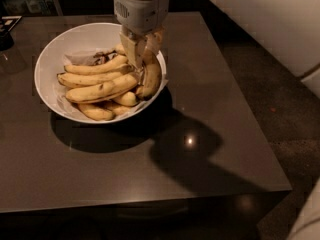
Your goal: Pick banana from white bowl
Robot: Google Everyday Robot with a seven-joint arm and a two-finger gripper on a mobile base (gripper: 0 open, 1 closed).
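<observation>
The white bowl (50, 59) sits on the left half of a dark table and holds a pile of yellow bananas (97, 90). My gripper (143, 50) comes down from the top over the bowl's right rim. It is shut on the banana (151, 78), a curved yellow one that hangs nearly upright between the fingers. Its lower end is still at the bowl's right edge, next to the pile. The banana's upper end sticks out to the left of the fingers.
The dark table (210, 134) extends to the right and front of the bowl, with its front edge near the bottom of the view. A dark object (6, 31) sits at the far left corner. The floor lies to the right.
</observation>
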